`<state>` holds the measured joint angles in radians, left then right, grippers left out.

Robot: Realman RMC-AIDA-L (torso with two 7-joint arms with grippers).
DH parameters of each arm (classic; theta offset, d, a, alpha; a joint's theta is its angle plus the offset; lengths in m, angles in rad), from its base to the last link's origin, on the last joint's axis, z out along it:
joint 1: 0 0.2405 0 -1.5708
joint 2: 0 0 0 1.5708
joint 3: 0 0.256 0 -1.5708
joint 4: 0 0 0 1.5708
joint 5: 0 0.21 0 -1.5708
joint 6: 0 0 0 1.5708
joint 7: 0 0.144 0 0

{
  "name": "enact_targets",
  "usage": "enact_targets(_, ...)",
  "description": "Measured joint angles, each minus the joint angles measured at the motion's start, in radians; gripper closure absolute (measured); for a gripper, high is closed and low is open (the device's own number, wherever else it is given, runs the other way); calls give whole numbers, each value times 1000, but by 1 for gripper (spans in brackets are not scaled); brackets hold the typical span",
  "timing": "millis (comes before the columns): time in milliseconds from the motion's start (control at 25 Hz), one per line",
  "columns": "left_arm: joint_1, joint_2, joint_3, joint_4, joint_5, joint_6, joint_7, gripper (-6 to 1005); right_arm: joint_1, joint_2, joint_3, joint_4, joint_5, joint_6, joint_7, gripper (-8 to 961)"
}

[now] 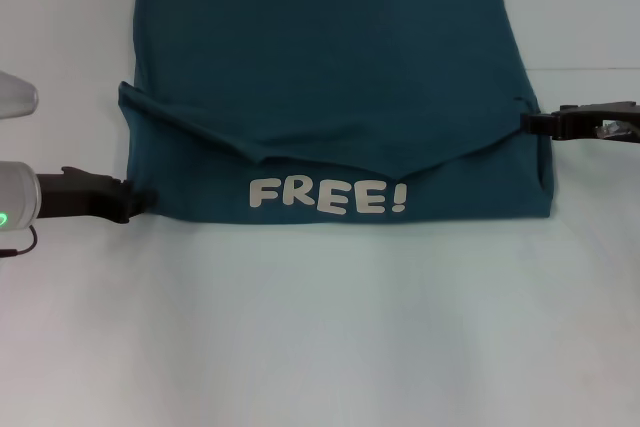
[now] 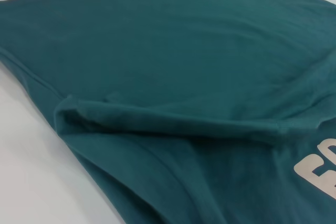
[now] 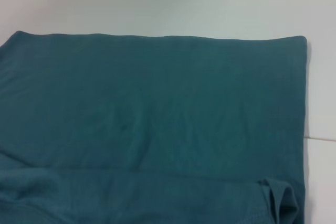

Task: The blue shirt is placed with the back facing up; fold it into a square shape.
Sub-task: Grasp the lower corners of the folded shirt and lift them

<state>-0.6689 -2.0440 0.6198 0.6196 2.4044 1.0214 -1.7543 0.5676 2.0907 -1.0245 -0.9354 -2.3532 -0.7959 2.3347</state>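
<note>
At the left edge of the white table [image 1: 320, 347], the left gripper [image 1: 138, 199] meets the near-left corner of the blue shirt [image 1: 330, 67], apparently still closing on the fabric, though the contact itself is hard to make out. The shirt lies centred on the table, already folded into a rough rectangle, a flap [image 1: 330, 142] doubled toward the robot and sagging to a point above the white "FREE!" lettering [image 1: 327, 195], so the printed side shows here. At the right edge, the right gripper [image 1: 530, 122] is partly open at the flap's hem, not holding it.
</note>
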Motion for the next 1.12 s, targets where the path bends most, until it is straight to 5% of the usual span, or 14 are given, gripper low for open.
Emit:
enact_targets(120, 0, -1, 1, -1, 3, -2, -6, 791, 0, 0, 0, 0, 0, 0, 0, 332)
enact_targets(520, 14, -15, 0, 4, 2, -53, -32, 929, -3, 1, 0, 0, 0, -2, 0, 331)
enact_targets(920, 7, -16, 10, 5, 4, -49, -30, 946, -16, -2, 0, -56, -29, -75, 83, 332)
enact_targets(1120, 5, -16, 12, 6, 4, -45, -29, 946, -7, 2, -11, -202, -256, -250, 295, 334)
